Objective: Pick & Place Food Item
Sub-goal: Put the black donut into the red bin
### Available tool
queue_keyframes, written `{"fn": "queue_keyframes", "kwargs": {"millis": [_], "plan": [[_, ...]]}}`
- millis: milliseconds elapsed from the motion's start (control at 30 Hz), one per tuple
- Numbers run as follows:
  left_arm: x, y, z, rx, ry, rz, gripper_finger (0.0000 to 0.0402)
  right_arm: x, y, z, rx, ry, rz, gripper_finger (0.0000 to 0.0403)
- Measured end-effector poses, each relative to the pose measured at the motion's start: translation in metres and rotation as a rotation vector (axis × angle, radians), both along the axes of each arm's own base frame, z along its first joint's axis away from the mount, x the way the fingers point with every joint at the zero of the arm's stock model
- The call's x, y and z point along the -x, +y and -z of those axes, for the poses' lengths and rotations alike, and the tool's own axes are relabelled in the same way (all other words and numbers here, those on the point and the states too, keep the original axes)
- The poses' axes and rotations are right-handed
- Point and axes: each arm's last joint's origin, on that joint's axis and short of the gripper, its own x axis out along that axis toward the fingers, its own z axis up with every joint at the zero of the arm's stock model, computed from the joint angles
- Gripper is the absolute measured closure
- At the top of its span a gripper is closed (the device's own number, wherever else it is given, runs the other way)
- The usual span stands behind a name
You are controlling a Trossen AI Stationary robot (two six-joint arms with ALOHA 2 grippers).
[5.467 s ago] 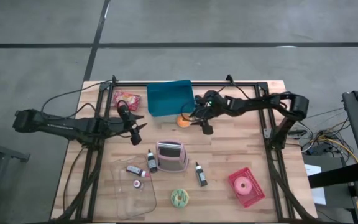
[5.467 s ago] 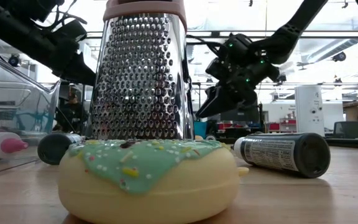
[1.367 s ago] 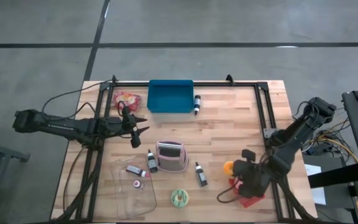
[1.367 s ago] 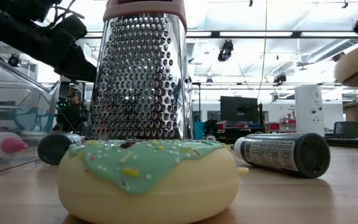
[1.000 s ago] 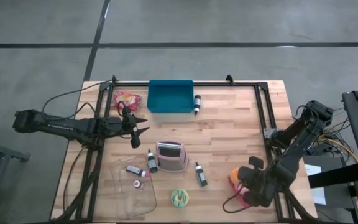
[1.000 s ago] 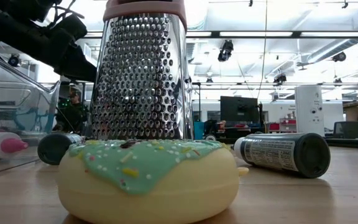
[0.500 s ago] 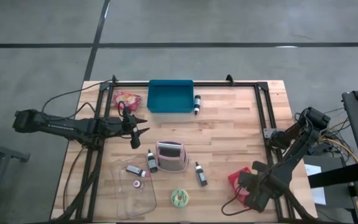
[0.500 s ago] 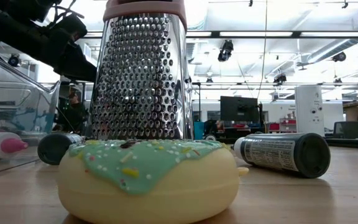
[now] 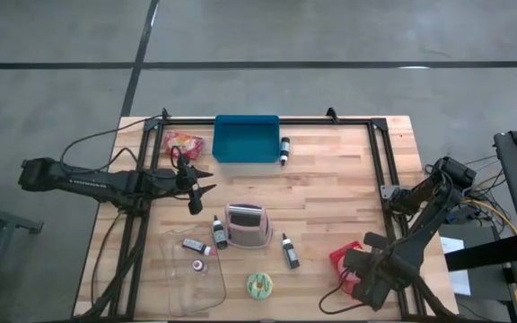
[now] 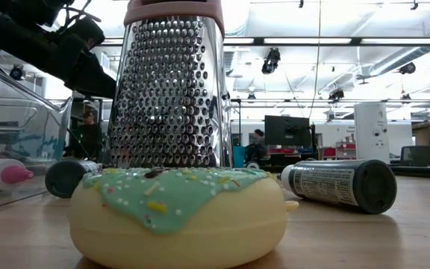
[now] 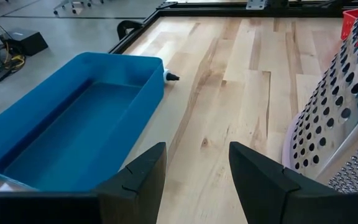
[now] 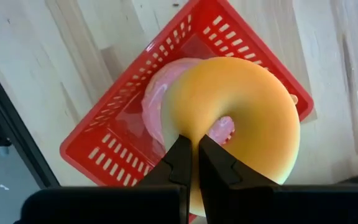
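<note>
An orange donut hangs under my right gripper, which is shut on it over the red basket near the table's right front corner. A pink-iced donut lies in that basket. In the high view the right gripper and its arm cover the orange donut, and only the basket's left corner shows. My left gripper waits open at the table's left, between the blue bin and the metal grater, with nothing between its fingers. My right gripper pinches the orange donut's ring between its two fingers, at the part of the ring nearest them. A crease runs into the soft body at the fingertips. The fingers come from above, pointing down. The donut hangs below them over the basket and its pink donut.
A green-iced donut lies near the front edge, with the grater and dark bottles behind it. A clear container sits front left. The blue bin and a red packet are at the back.
My right gripper has tipped to point more steeply down over the red basket. The orange donut, which showed at the basket's far left corner in the high view, has gone under the arm. The gripper has shut on it.
</note>
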Motion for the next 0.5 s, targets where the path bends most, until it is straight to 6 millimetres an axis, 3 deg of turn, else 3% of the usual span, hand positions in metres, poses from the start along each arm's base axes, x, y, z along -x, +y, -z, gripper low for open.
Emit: {"fn": "queue_keyframes", "kwargs": {"millis": [500], "plan": [[0.0001,-0.0002,0.0004,0.003,0.001,0.006,0.0225,-0.0035,0.0058,0.0073,-0.038,-0.009,-0.002,0.0394]]}}
